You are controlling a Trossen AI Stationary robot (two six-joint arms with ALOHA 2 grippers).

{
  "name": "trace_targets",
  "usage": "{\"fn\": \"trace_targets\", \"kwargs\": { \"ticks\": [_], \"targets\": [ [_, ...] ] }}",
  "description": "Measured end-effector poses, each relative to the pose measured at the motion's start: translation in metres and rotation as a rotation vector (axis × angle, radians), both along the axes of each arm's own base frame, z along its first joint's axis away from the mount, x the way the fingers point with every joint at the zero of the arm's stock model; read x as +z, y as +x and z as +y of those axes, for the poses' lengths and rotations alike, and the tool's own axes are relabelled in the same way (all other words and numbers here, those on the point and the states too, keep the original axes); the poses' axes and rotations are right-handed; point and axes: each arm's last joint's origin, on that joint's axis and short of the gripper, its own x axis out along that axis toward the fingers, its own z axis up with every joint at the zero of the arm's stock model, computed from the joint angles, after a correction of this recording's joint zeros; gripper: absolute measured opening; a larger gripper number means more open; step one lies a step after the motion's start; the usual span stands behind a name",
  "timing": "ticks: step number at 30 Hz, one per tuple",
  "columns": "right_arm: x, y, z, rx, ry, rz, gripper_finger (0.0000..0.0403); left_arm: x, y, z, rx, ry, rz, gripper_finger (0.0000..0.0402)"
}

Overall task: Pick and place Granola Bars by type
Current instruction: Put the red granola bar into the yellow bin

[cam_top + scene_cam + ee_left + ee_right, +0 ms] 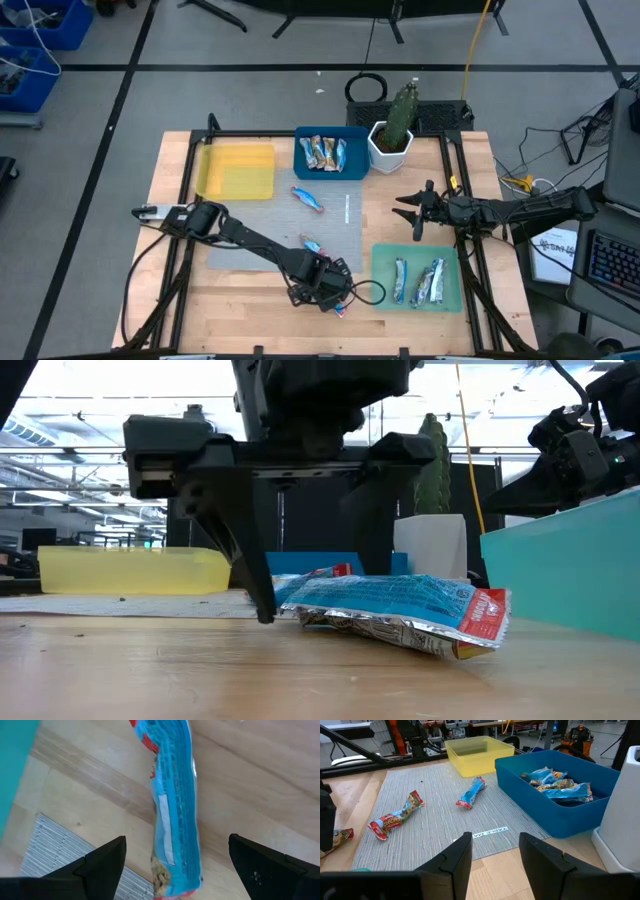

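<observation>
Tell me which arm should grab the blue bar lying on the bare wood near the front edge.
Left. The left gripper hangs open directly over that blue bar, fingers either side. The right gripper waits away by the white planter.

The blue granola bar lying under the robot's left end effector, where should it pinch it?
Across its narrow middle, coming straight down from above. The blue granola bar lies flat on the wooden table, long and thin, so the long sides are the easy ones to squeeze. The left end effector already hangs open over it, one finger on each long side.
</observation>
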Motion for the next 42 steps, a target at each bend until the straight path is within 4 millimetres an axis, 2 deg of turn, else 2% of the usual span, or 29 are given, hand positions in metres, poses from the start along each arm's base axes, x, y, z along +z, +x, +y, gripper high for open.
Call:
{"fn": "trace_targets", "kwargs": {
  "ticks": [11, 15, 34, 42],
  "targets": [
    [0.0, 0.0, 0.0, 0.0, 0.0, 0.0, 0.0157, 0.0002, 0.0034, 0.0001, -0.021, -0.039, -0.024, 0.0349],
    [0.0, 0.0, 0.0, 0.0, 0.0, 0.0, 0.0157, -0.0014, 0.0031, 0.0002, -0.03, -0.038, -0.026, 0.0331],
    [0.0, 0.0, 0.0, -0.001, 0.0, 0.0, 0.0157, -0.0013, 0.004, 0.0021, -0.009, -0.058, -0.02, 0.0134],
    [-0.0001, 0.0, 0.0, 0.0, 0.0, 0.0, 0.0157, -0.0011, 0.0043, 0.0027, 0.052, -0.072, -0.015, 0.002]
  ]
}}
